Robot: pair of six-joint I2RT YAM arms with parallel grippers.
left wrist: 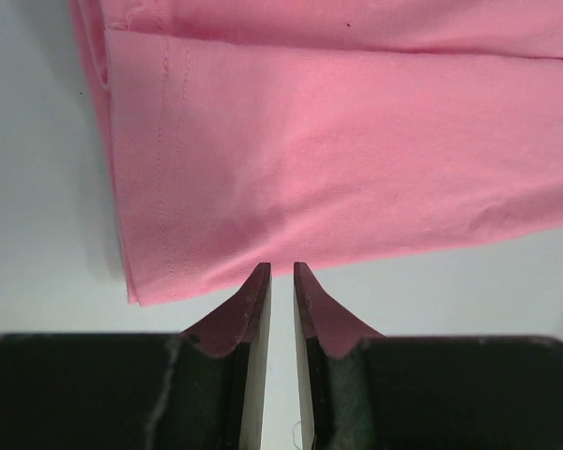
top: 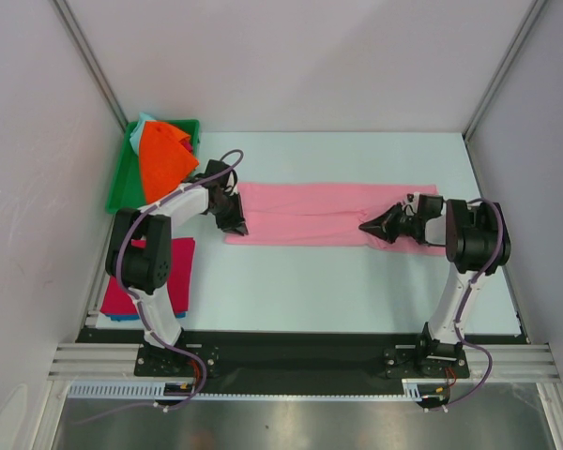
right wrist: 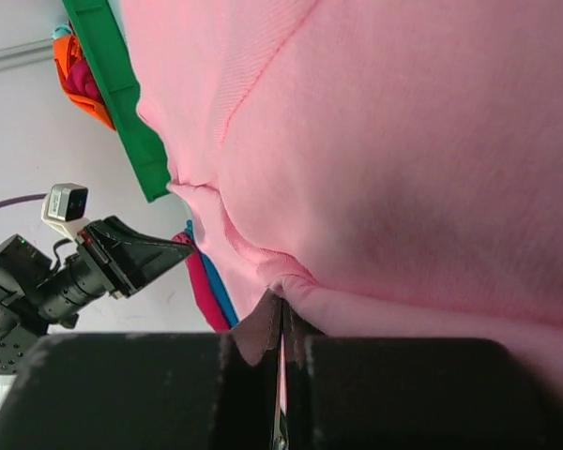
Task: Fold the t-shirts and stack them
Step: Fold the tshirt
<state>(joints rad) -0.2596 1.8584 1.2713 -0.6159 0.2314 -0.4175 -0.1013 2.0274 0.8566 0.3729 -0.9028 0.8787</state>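
Note:
A light pink t-shirt (top: 310, 214) (left wrist: 338, 141) (right wrist: 403, 141) lies folded into a long strip across the middle of the table. My left gripper (top: 235, 228) (left wrist: 282, 270) is at the strip's left end. Its jaws stand a narrow gap apart, with bare table between them and the tips right at the cloth's near hem. My right gripper (top: 366, 228) (right wrist: 282, 302) is shut on a pinched fold of the pink shirt's near edge, right of centre. An orange t-shirt (top: 164, 155) lies in the green tray (top: 122, 183). A folded magenta-red t-shirt (top: 169, 272) lies at the left.
The green tray stands at the back left corner, with a pale teal cloth (top: 143, 122) under the orange shirt. A blue-teal layer (right wrist: 220, 291) shows beneath the magenta-red shirt. White walls enclose the table on three sides. Both arm bases sit on the black rail at the near edge.

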